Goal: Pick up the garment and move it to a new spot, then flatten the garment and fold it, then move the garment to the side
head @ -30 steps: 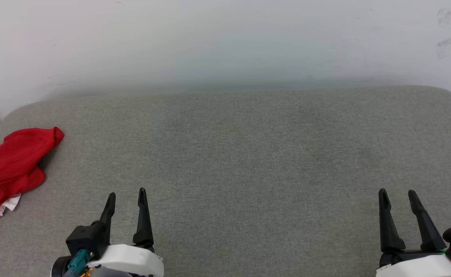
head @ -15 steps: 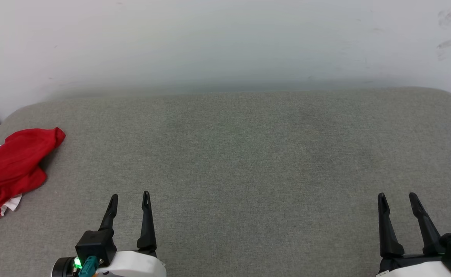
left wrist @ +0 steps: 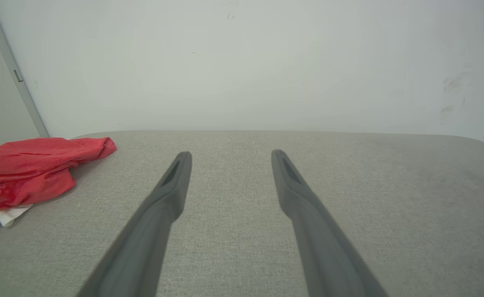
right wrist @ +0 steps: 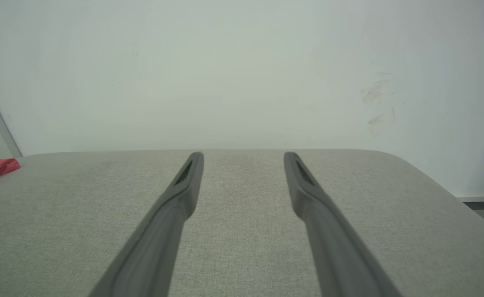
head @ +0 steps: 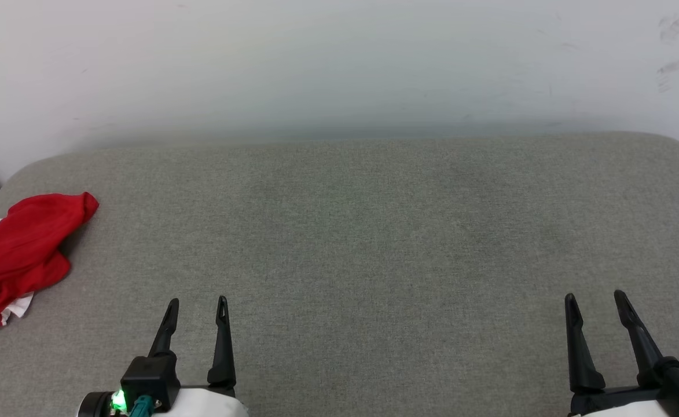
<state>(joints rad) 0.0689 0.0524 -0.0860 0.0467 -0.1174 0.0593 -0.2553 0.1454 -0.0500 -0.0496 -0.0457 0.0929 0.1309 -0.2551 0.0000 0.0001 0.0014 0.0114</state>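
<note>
The garment [head: 18, 255] lies crumpled in a red heap at the 9 o'clock edge of the head view. It rests on the grey pad [head: 374, 243] near the pad's rounded left corner, with bits of white, red-striped trim showing at its left and near sides. Nothing touches it. The left gripper [head: 197, 300] sits at 7 o'clock over the pad, its jaws wide with nothing between them. The garment lies toward 10 o'clock from it, well apart. The right gripper [head: 594, 295] sits at 5 o'clock, its jaws just as wide and empty, its fingers pointing toward 12, far from the garment. In the left wrist view the garment is at 9 o'clock of the fingers, one red fold reaching toward the wall [head: 339, 63] and white trim tucked under its near edge. In the right wrist view a red tip of it shows at the 9 o'clock edge. The wall stands behind the pad at 12, with dark scuffs toward 2 o'clock.
</note>
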